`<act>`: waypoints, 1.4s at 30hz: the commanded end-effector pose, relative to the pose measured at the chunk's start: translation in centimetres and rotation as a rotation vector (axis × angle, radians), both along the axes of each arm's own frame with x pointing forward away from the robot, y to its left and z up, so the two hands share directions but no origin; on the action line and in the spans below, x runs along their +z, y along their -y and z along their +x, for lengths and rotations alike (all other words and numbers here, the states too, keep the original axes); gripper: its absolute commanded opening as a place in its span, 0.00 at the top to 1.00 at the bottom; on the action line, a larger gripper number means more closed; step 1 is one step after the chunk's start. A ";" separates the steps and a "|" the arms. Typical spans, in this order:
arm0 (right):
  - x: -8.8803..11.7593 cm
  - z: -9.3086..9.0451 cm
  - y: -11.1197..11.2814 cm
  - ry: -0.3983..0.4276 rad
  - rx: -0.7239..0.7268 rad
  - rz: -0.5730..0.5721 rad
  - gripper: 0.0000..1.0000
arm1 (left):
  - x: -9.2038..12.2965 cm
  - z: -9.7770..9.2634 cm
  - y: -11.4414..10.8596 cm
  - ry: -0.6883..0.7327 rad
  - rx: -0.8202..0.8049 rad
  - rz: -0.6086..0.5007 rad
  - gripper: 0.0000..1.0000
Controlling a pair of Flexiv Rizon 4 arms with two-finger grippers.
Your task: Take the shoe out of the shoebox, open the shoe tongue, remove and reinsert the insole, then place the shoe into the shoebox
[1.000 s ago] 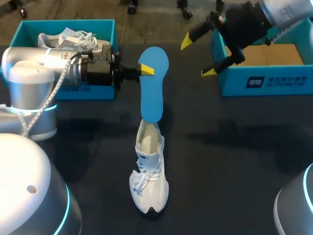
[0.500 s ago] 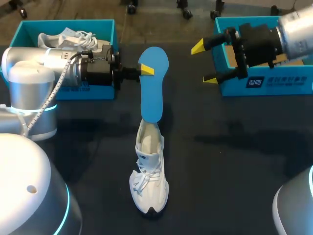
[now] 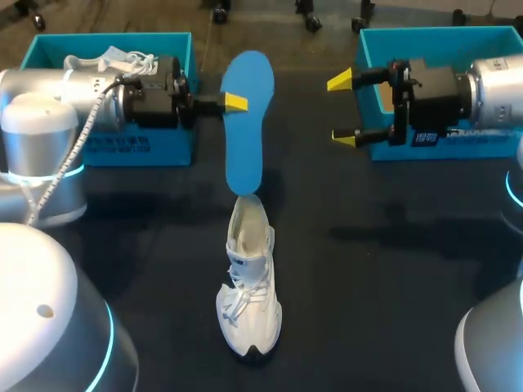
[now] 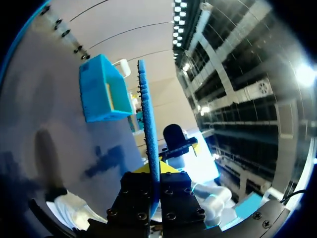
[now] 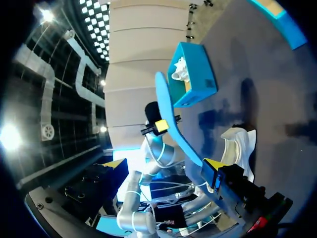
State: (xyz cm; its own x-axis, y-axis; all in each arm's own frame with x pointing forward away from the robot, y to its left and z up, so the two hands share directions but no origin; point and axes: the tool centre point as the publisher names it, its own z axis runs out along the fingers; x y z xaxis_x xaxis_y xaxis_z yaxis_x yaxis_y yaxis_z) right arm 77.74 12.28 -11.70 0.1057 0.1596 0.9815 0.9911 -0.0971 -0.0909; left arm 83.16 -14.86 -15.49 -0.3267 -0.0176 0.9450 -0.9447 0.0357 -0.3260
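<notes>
My left gripper [image 3: 234,102] is clamped on a blue insole [image 3: 245,131] near its broad end, a yellow tip pressed to each face, and holds it on edge above the dark table [image 3: 392,269]. Seen from that wrist, the insole [image 4: 148,114] runs straight out from between my fingers as a thin blue strip. Its narrow end hangs at the heel opening of the white shoe [image 3: 249,286], which stands upright on the table below that hand, toe pointing back toward me. Whether insole and shoe touch, I cannot tell. Behind my left gripper sits a blue box [image 3: 139,147] with a second shoe [image 3: 114,61] inside. My right gripper [image 3: 341,110] hovers across from the insole, well apart from it, fingers spread wide and holding nothing, with the shoebox [image 3: 458,139] just behind it. From the right wrist, the insole [image 5: 173,124] stands ahead of my fingers, the left gripper [image 5: 161,126] pinching it from the far side and the shoe [image 5: 240,144] below it.
</notes>
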 end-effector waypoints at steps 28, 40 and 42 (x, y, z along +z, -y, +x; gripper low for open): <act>-0.5 0.2 -0.3 0.019 0.001 0.072 0.00 | 5.6 1.7 -2.4 1.262 -0.166 -0.137 1.00; -0.5 0.2 -0.3 0.019 0.001 0.072 0.00 | 5.0 6.1 -3.4 1.210 -0.132 -0.188 1.00; -0.5 0.2 -0.3 0.019 0.001 0.072 0.00 | 4.7 7.4 -3.6 1.225 -0.112 -0.218 1.00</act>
